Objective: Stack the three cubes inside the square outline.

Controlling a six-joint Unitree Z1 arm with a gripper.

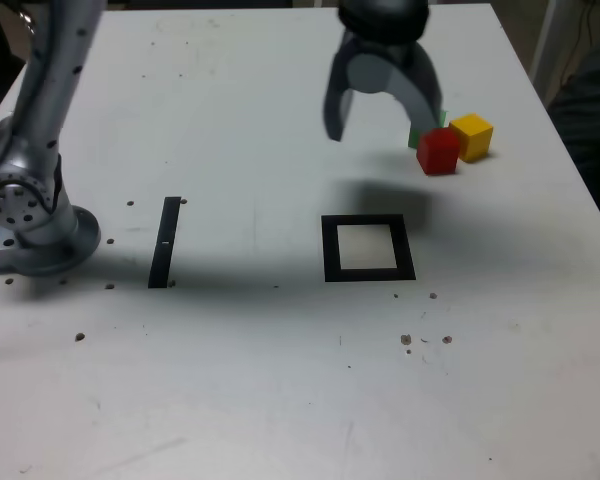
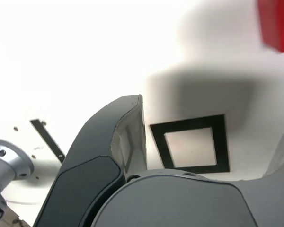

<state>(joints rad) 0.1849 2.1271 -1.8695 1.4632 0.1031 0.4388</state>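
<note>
Nothing stacked yet: your square outline (image 1: pixel 368 248) is empty, the red cube (image 1: pixel 438 150), yellow cube (image 1: pixel 472 136) and half-hidden green cube (image 1: pixel 416 136) sit clustered on the surface beyond it, and your gripper (image 1: pixel 382 118) hovers there, fingers apart, holding nothing, so all three remain

A white, speckled table (image 1: pixel 280 400) fills the view, with dark surroundings beyond its edges.
</note>
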